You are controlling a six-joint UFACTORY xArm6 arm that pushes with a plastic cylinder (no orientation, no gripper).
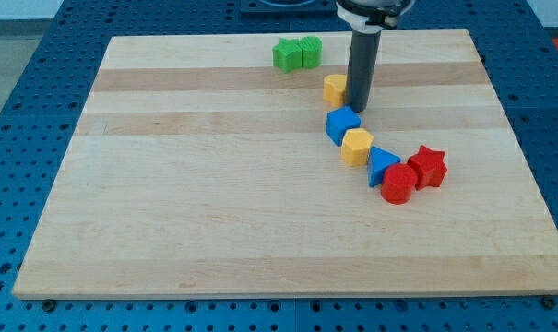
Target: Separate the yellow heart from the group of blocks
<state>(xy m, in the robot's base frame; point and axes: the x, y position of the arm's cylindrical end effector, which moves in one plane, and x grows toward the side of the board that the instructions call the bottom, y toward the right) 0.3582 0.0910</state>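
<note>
A yellow block (pixel 334 88), which looks like the heart, lies in the upper middle of the board. My tip (pixel 357 109) touches or nearly touches its right side and stands just above a blue block (pixel 342 124). From that blue block a chain runs down to the right: a second yellow block (pixel 357 146), roughly hexagonal, a blue triangle (pixel 382 164), a red cylinder (pixel 397 183) and a red star (pixel 427 167). The yellow heart sits a small gap above the blue block.
Two green blocks (pixel 297 53) sit side by side near the board's top edge, up and to the left of the yellow heart. The wooden board (pixel 195 203) lies on a blue perforated table.
</note>
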